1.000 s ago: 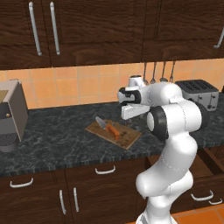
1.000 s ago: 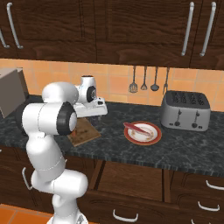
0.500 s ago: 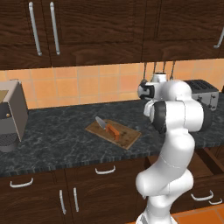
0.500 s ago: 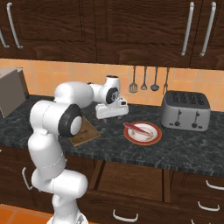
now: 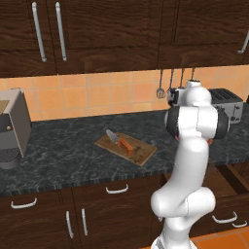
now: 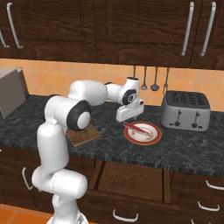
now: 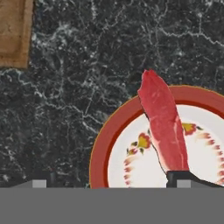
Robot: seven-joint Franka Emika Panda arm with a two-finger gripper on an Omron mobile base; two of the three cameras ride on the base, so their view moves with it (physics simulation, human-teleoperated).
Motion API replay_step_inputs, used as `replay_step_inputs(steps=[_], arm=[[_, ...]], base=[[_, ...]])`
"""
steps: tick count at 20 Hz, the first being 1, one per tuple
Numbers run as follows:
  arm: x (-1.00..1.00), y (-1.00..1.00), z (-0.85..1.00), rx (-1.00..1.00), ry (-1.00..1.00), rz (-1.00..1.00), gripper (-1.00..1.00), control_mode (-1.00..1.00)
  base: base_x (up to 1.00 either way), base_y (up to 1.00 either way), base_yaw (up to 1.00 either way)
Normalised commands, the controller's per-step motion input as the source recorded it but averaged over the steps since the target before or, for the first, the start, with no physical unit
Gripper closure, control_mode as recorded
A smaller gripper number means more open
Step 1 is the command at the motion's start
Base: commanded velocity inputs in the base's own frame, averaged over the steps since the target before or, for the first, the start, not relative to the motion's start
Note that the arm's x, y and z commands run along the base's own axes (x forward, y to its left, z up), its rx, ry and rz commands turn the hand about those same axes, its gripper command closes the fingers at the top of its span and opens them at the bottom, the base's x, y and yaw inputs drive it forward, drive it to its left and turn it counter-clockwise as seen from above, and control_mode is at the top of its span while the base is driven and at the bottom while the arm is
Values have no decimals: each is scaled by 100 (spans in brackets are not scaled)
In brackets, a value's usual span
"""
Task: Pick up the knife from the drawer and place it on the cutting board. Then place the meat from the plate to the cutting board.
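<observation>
Knife [image 5: 121, 143] one, on cutting board [image 5: 141, 152]; meat [image 7: 162, 121] one, on plate [image 7: 114, 131]; claw [image 6: 128, 115] wide open, empty.

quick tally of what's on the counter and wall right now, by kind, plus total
Knife: 1
Cutting board: 1
Meat: 1
Plate: 1
Toaster: 1
Hanging utensils: 4
Grey appliance at the counter's left end: 1
Total: 10
</observation>
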Motion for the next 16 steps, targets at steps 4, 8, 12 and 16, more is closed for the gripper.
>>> replay_step_inputs(steps=[4,8,12,16], arm=[[29,-17,-17,0,0,14,-100,-100],[10,0,-12,0,0,1,-100,-100],[0,0,-26,0,0,0,-100,-100],[0,0,-38,0,0,0,-100,-100]], base=[[0,0,0],[0,0,0],[0,0,0],[0,0,0]])
